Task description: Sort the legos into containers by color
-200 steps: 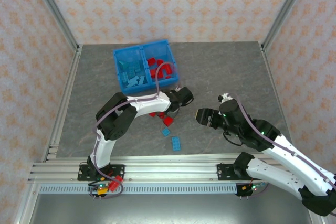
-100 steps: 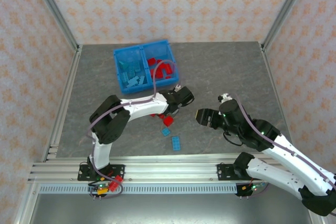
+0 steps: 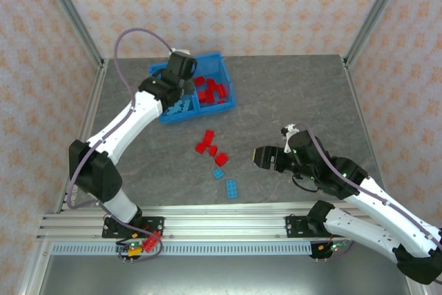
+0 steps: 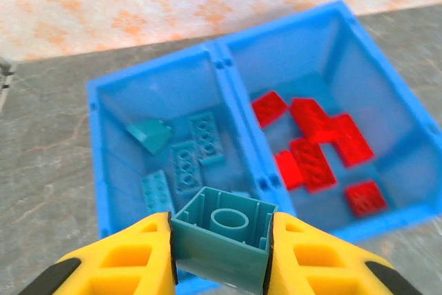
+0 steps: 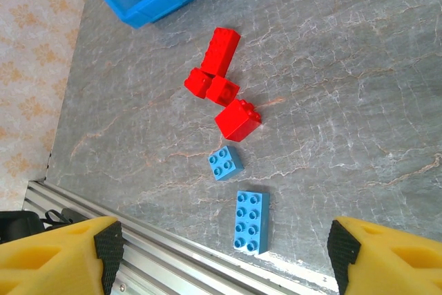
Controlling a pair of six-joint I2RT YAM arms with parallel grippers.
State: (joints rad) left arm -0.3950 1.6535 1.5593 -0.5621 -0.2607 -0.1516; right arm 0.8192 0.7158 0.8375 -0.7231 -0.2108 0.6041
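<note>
Step in hand: drop-off of a blue piece into the blue side of the bin.

Status:
- Left pincer (image 4: 221,248) is narrow, clamped on a light-blue brick (image 4: 224,229) held hollow side toward the wrist camera. It sits just above the near rim of the bin (image 4: 155,67).
- Left compartment (image 4: 117,170) holds light-blue pieces; right compartment (image 4: 290,60) holds red ones.
- The held brick hangs nearly in line with the middle wall (image 4: 238,122), only slightly to its left.
- Right pincer (image 3: 264,155) is spread wide with nothing in it, hovering over the loose pieces on the tabletop (image 5: 345,101): a cluster of red bricks (image 5: 219,77), a red cube (image 5: 237,119), a small blue brick (image 5: 225,163) and a long blue brick (image 5: 252,220).

Notes on doing it well (judgement):
- Shift forward and left before letting go, so the brick is over the middle of the left compartment, well clear of both the near rim and the wall.
- Release low. A hollow plastic brick will likely bounce off those already inside; a high drop risks it hopping over the wall into the reds.
- Open fully and lift straight up, so a finger does not drag the piece back out.
</note>
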